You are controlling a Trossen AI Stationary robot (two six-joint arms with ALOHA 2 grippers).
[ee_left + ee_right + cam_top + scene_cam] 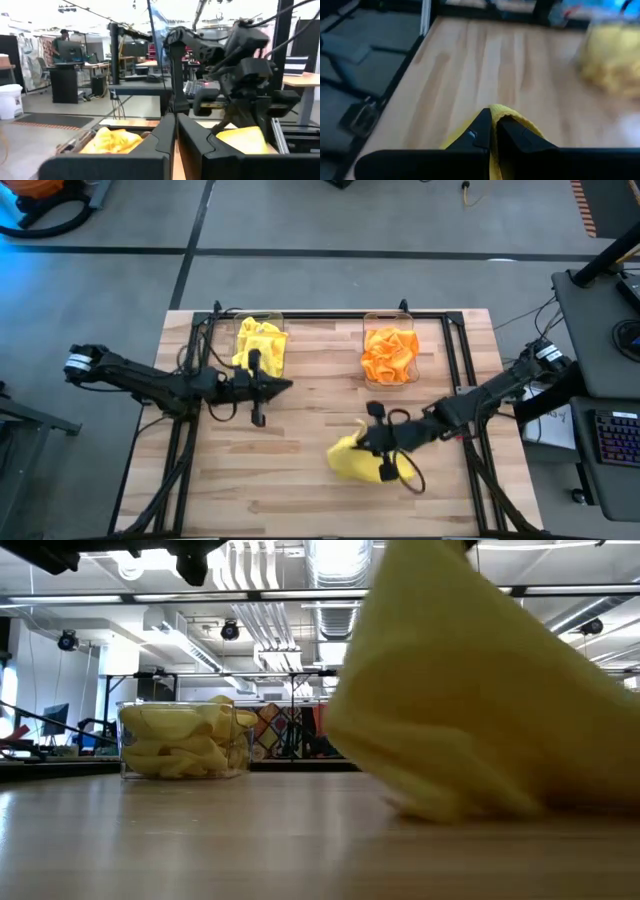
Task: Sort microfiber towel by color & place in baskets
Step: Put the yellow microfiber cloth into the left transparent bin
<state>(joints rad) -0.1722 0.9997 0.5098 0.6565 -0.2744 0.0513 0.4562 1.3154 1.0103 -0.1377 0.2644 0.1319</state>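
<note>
High view: wooden table (300, 470), grey floor (300, 270).

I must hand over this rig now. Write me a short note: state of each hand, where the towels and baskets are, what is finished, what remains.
Right hand: shut on a yellow towel at the front middle of the table, pinched between its fingers.
Left hand: shut, holding nothing, moving just in front of the left basket.
Left basket: holds yellow towels.
Right basket: holds orange towels.
Done: all towels in view are sorted except one.
Left: carry the held yellow towel to the left basket and release it. No other loose towel shows on the table.
</note>
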